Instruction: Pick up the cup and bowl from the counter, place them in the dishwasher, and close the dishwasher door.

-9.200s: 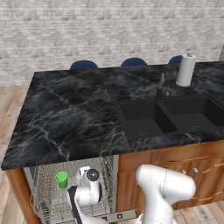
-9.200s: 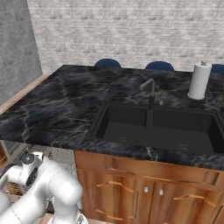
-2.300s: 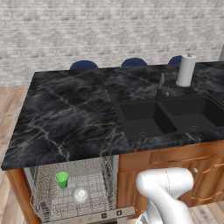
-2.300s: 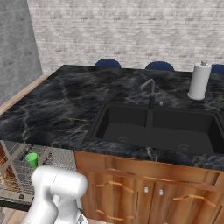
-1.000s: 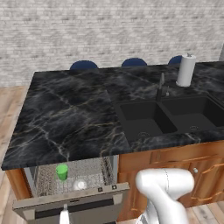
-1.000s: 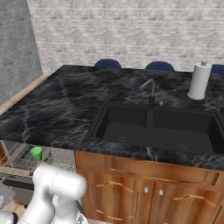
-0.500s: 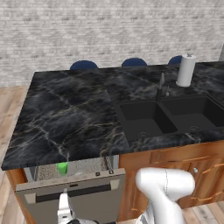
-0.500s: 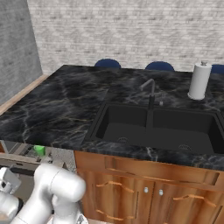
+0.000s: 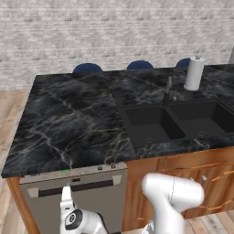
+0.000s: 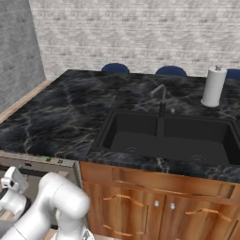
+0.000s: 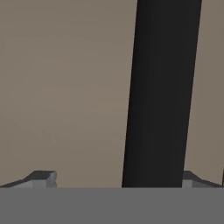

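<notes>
Glossy marble counter; door prob. matt

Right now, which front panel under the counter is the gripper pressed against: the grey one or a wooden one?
The grey one: the dishwasher door, left of the wooden cabinet doors. The gripper sits at its dark bar handle.

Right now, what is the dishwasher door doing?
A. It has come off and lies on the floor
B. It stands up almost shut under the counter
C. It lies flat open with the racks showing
B. The grey dishwasher door stands upright just under the black marble counter, its dark bar handle facing out, with the gripper pressed close against it.
</notes>
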